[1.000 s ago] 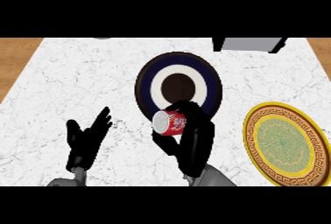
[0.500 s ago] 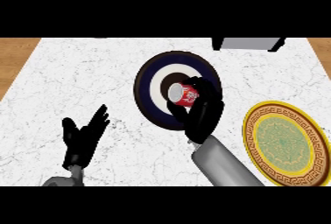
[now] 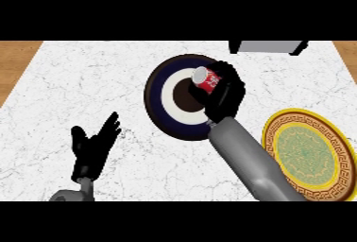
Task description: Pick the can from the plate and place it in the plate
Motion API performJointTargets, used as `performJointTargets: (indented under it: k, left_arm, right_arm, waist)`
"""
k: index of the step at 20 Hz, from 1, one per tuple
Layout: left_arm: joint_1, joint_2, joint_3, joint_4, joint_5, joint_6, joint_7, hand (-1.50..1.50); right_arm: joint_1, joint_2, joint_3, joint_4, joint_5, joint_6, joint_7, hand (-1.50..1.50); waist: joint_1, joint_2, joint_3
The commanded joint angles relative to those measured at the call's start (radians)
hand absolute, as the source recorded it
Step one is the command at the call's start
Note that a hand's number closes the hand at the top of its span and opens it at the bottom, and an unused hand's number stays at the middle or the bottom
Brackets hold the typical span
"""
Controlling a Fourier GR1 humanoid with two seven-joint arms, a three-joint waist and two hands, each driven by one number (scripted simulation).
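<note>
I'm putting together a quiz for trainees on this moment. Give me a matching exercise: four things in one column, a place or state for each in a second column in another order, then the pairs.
Things
1. can
2. dark blue plate
3. gold-rimmed plate
4. left hand

Places or states
A. open, at the view's lower left
B. on the counter, right of the right forearm
C. held in the right hand
D. mid-counter, partly hidden by the right hand

Pairs: 1-C, 2-D, 3-B, 4-A

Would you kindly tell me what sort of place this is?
Probably a kitchen counter: a white marbled worktop bearing a dark blue plate and a gold-patterned plate, plus a red can in the right hand.
</note>
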State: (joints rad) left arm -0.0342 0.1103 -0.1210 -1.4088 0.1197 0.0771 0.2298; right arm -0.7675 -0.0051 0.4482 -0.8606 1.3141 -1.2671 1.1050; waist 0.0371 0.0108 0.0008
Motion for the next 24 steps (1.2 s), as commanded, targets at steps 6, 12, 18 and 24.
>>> performJointTargets:
  k: [6,12,18,24]
  left_arm:
    - [0.019,0.008,-0.007,0.024,-0.001,-0.038,-0.044,0.00]
    - [0.017,-0.031,-0.028,-0.012,-0.016,0.000,-0.027,0.00]
    - [-0.027,-0.002,0.014,0.014,0.008,-0.022,-0.015,0.00]
    - [0.030,0.004,0.014,-0.007,0.016,-0.030,-0.017,0.00]
  right_arm:
    - [-0.050,-0.015,0.093,0.159,-0.438,0.102,-0.112,-1.50]
    - [-0.019,-0.063,0.141,0.033,-0.653,-0.019,-0.328,-1.50]
    - [0.018,-0.090,0.141,-0.105,-0.766,-0.172,-0.462,-1.50]
    - [0.152,-0.204,0.186,-0.339,-0.941,-0.179,-0.556,-1.50]
  waist:
    - [0.034,0.017,0.002]
    - [0.039,0.020,0.005]
    - [0.018,0.017,0.005]
    - [0.007,0.011,0.006]
